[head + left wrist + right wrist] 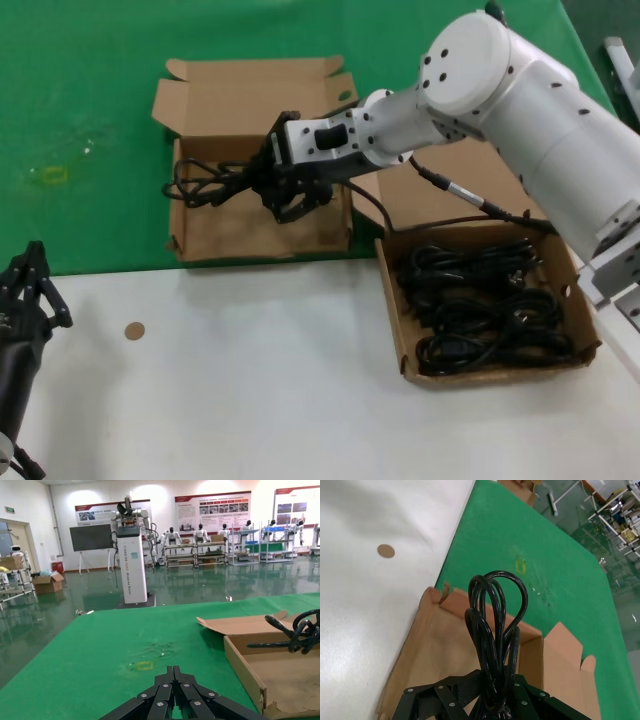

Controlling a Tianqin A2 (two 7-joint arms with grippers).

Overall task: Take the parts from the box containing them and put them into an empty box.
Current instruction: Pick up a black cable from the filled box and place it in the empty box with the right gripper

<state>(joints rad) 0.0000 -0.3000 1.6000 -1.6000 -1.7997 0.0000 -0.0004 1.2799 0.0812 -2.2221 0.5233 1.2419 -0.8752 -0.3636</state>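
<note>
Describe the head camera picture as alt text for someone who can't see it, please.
The robot's right gripper holds a coiled black power cord over the smaller cardboard box on a green mat. To the right, a larger cardboard box holding more black cords sits on the white table. The left gripper waits at the near left edge.

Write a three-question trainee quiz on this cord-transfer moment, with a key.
1. True or false: the right gripper carries a coiled power cord over the smaller box.
2. Which box has several cords lying in it? A) the larger box B) the smaller box
3. Fill in: the left gripper waits at the table's ____ side.

Key: 1 true; 2 A; 3 left.
</note>
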